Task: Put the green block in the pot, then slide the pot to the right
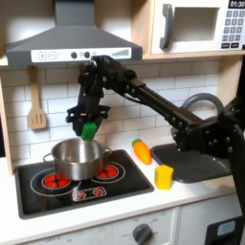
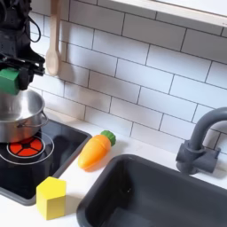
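The gripper (image 1: 88, 122) hangs over the toy stove (image 1: 57, 196) with its jaws closed on the green block (image 1: 89, 129), which is clear of every surface and pinched from the sides so that most of its lower half shows below the fingertips. In the first exterior view the pot (image 1: 77, 159) sits directly under it between the two burners, its open mouth facing up and its rim just below the block; the block lies a little toward the first exterior view's right of the pot's centre, yet within the rim's span as far as this angle lets me judge. In the second exterior view the same stack reads more plainly — the green block (image 2: 9, 80) above, the pot (image 2: 19, 113) below, a visible gap between them. So the relation that matters is vertical: the block wants to go straight down, not sideways, and the placing step looks close to done, with only the descent and release left. The slide has not begun. The orange carrot (image 2: 96, 151) and the yellow block (image 2: 50, 197) lie on the counter toward the sink (image 2: 168, 191), well apart from the pot — they sit on the side toward which the pot may be pushed, so the push wants watching.
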Available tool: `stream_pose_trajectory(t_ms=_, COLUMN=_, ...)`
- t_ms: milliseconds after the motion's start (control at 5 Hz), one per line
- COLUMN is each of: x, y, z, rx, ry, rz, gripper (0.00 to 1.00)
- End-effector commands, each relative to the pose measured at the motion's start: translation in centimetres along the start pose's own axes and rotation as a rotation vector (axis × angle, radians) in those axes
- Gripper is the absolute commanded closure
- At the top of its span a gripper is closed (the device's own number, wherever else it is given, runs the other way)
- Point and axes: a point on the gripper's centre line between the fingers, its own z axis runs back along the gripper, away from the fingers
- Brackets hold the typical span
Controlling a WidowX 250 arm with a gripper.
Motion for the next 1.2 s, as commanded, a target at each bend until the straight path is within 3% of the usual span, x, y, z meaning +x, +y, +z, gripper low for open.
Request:
stream_pose_trajectory(t_ms=0, x=-0.3, y=0.8, z=-0.6, rx=0.009, ry=0.027, rz=0.013, gripper=0.0)
stream_pose_trajectory(t_ms=400, x=-0.7, y=0.6, z=-1.1, rx=-0.005, ry=0.051, rz=-0.009, gripper=0.0)
stream_pose_trajectory(t_ms=1000, x=-1.9, y=-0.4, z=-3.5, rx=-0.013, ry=0.118, rz=-0.039, gripper=0.0)
